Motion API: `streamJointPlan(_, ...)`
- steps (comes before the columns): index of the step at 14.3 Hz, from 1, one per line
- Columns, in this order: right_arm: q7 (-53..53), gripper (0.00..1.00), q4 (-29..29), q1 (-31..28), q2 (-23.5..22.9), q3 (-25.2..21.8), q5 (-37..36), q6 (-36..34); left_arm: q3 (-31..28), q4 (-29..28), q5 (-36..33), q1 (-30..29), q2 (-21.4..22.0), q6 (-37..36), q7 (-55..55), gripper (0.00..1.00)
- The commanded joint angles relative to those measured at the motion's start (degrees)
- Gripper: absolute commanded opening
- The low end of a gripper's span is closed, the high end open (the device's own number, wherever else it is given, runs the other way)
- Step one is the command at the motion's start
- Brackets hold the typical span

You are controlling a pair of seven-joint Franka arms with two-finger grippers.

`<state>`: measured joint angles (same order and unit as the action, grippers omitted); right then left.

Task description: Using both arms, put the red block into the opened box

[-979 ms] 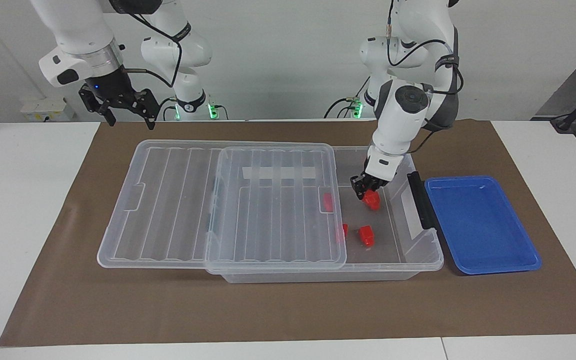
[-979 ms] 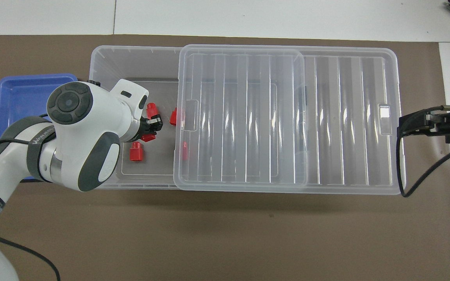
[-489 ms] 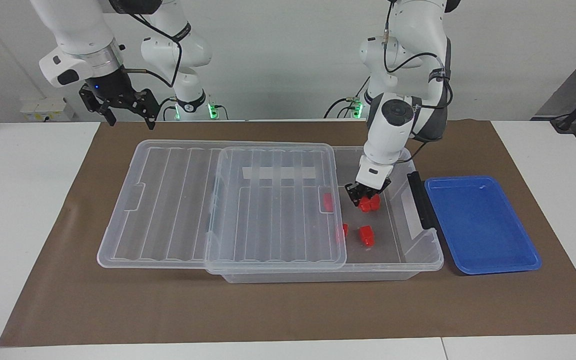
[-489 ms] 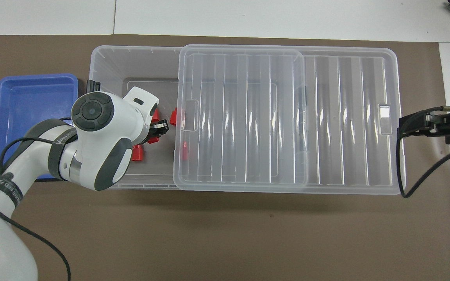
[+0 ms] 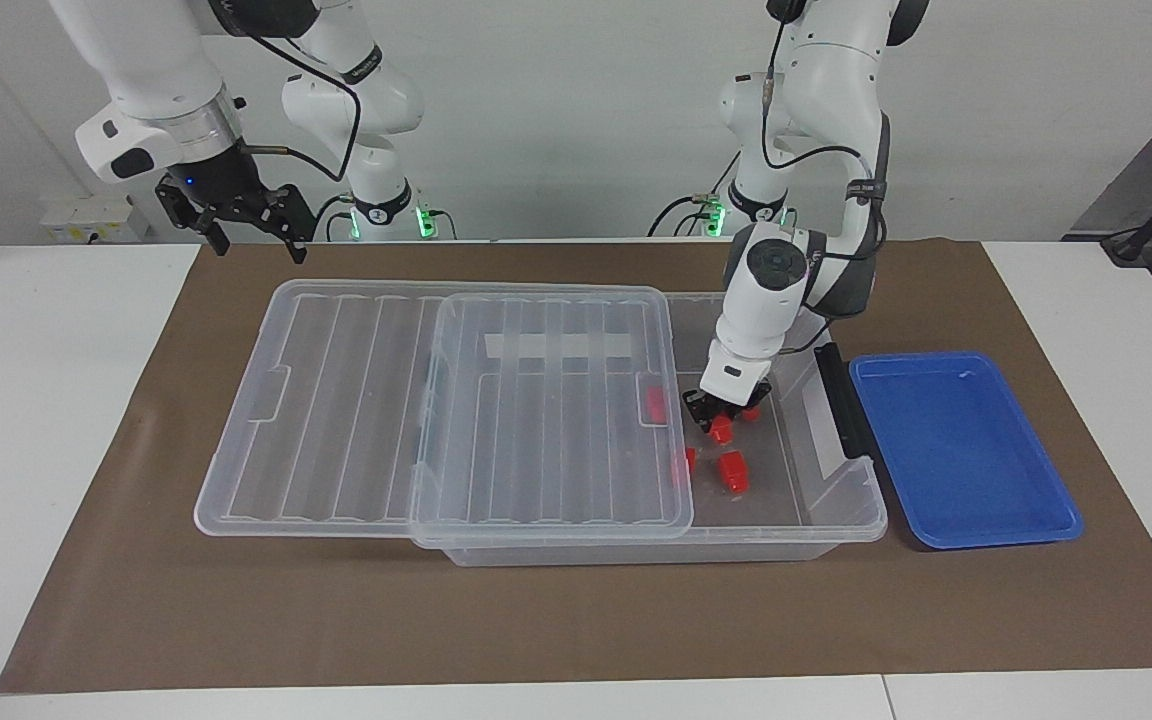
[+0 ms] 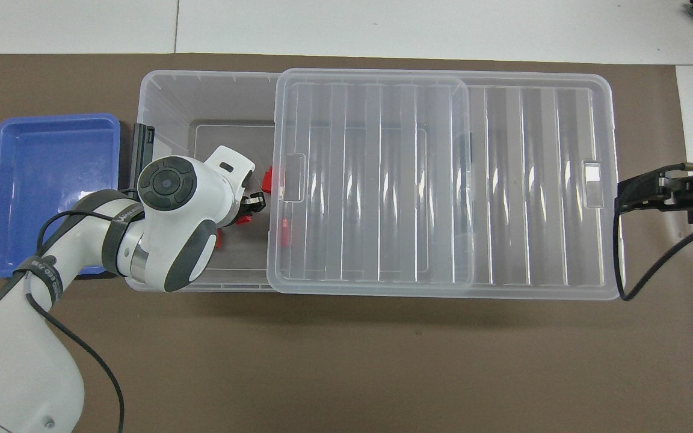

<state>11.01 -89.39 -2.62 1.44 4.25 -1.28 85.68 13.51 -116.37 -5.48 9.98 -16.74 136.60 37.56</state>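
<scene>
Bright, even light (glare streaks on lid [image 6: 382,180])

- The scene is seen from a high camera across the tabletop [image 5: 66,420], faced toward the two arm bases, at some distance.
- It is also seen from above the robots' end, looked steeply down and forward.
- The box [image 5: 841,520] [image 6: 202,96], blue tray [image 5: 966,450] [image 6: 46,192] and brown mat [image 5: 536,620] [image 6: 346,361] are shared, turned half round.

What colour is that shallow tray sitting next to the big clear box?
Blue. The tray beside the box shows best in the facing view.
</scene>
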Motion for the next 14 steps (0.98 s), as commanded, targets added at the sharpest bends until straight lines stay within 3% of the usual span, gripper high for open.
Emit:
streamJointPlan(1,-1.26,1.0,-2.19,-1.33,0.41,0.05,0.93,3.17,-0.59,-2.02,-1.9,0.48,0.91,1.74,1.11,0.0)
streamJointPlan(4,-1.26,0.98,-4.38,-1.77,0.32,-0.03,0.93,7.3,-0.59,-2.9,-3.22,0.83,0.91,1.66,1.2,0.0)
streamJointPlan(5,-1.34,0.91,-5.18,-2.39,0.23,0.05,0.84,8.79,-0.59,-2.98,-3.22,0.83,1.0,1.65,1.2,0.0)
streamJointPlan(6,-1.35,0.81,-5.97,-2.65,0.23,0.05,0.93,10.2,-0.59,-2.99,-3.22,0.91,1.0,1.65,1.2,0.0)
streamJointPlan(8,-1.35,0.39,-7.2,-3.79,-0.03,-0.03,0.93,12.84,-0.51,-2.99,-3.22,0.83,1.0,1.74,1.11,0.0)
streamJointPlan(9,-1.35,0.19,-8.34,-4.15,-0.04,-0.04,0.84,14.85,-0.51,-2.99,-3.22,0.74,1.0,1.74,1.11,0.17)
streamJointPlan(10,-1.61,0.0,-9.48,-4.41,-0.04,-0.04,0.93,16.7,-0.59,-2.99,-3.22,0.74,1.0,1.74,1.11,0.55)
streamJointPlan(11,-3.61,0.0,-10.27,-5.37,-0.38,-0.04,0.84,18.89,-0.59,-2.99,-3.31,0.74,1.0,1.74,1.02,0.83)
streamJointPlan(14,-4.86,0.0,-10.28,-6.87,-3.37,-0.04,0.93,22.77,-0.59,-2.9,-3.22,0.74,1.0,1.74,1.02,0.84)
